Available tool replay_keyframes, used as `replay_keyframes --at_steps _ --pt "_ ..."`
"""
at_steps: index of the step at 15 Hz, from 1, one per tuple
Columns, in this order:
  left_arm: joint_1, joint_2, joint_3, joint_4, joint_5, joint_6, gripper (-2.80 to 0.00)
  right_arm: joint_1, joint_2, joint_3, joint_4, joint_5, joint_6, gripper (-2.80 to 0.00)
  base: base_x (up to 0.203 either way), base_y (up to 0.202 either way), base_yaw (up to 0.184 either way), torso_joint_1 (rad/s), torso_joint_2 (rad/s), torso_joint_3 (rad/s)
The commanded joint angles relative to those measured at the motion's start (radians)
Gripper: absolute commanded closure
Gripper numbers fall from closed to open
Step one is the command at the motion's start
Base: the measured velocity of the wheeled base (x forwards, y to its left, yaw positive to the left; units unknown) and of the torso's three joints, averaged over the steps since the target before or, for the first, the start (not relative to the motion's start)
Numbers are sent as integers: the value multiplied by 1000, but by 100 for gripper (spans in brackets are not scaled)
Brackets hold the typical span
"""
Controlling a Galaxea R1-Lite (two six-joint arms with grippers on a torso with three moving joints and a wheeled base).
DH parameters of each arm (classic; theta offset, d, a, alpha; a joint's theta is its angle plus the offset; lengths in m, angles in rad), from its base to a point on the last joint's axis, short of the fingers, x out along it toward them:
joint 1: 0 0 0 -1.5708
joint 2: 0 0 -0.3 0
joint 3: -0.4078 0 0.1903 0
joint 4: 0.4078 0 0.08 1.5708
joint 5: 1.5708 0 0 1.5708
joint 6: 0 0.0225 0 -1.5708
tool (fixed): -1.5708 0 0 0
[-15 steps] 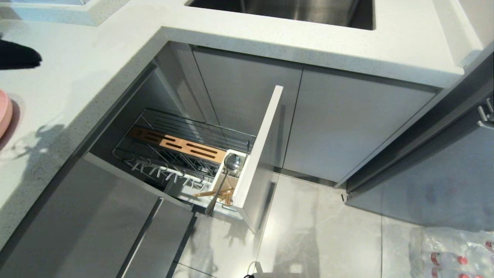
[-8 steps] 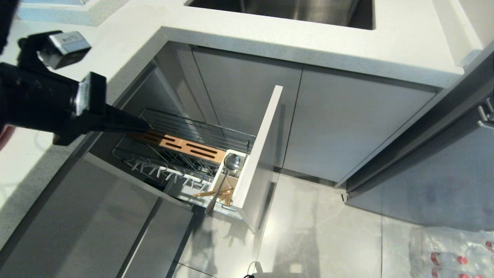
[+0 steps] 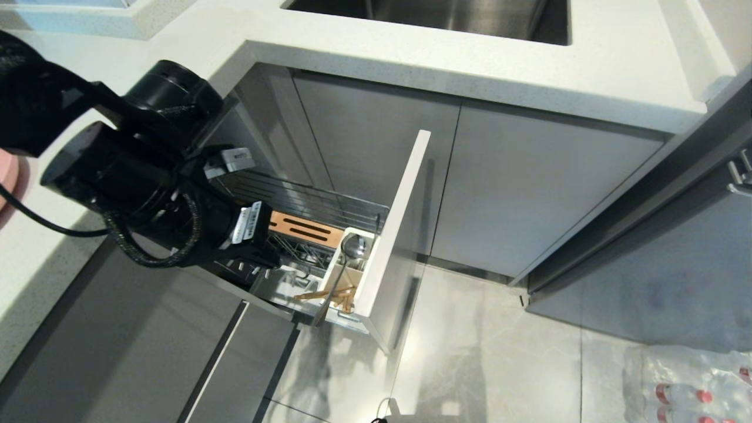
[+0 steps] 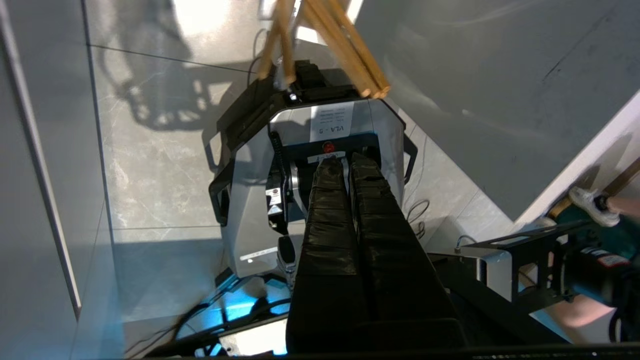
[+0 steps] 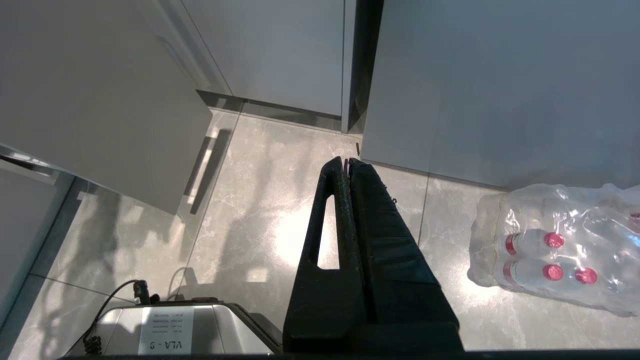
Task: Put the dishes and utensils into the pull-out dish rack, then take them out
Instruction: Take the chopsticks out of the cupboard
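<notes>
Your left arm reaches in over the narrow pull-out dish rack (image 3: 392, 235), the slide-out unit with the tall light-grey front panel and chrome wire basket, and its black bulk covers the left half of that basket. Your left gripper (image 4: 345, 162) has its two black fingers pressed flat together, nothing between them; in the head view the tips are hidden behind the wrist, low by the near side of the basket. Several thin light wooden chopsticks (image 3: 329, 294) lie in the white plastic cutlery holder (image 3: 343, 273) at the right end of the rack, just behind the front panel, and in the left wrist view their ends (image 4: 345, 45) hang beyond the fingertips, apart from them. The grey-blue spoon with the long slim handle (image 3: 341, 270) stands in the same holder, bowl towards the far side, handle slanting out over the near edge. The wooden slotted insert (image 3: 305, 229) shows to the right of your wrist. A sliver of the round salmon-pink plate (image 3: 7, 173) sits on the white speckled countertop (image 3: 411, 64) at the far left. Your right gripper (image 5: 347, 162) hangs over the grey tiled floor (image 5: 250, 200), fingers closed and empty, near a plastic-wrapped pack of red-capped bottles (image 5: 550, 250).
</notes>
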Motion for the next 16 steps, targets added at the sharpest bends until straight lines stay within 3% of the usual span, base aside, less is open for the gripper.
replay_keyframes --at_steps 1,2,6,7,9,16 --pt "-35 55 -6 -9 7 -2 0 -1 0 0 0 0 1 0 0 0 0 0 0 0" --pt "-46 78 -7 -18 48 -1 -280 0 1 0 0 0 1 0 0 0 0 0 0 0" --pt "-81 215 -6 -120 244 48 -280 0 0 0 0 0 1 0 0 0 0 0 0 0" --pt "-87 236 -6 -165 260 50 -280 -1 1 0 0 0 1 0 0 0 0 0 0 0" --pt "-91 280 -8 -258 264 46 -280 0 0 0 0 0 1 0 0 0 0 0 0 0" --pt "-105 353 -25 -309 257 42 -280 0 1 0 0 0 1 0 0 0 0 0 0 0"
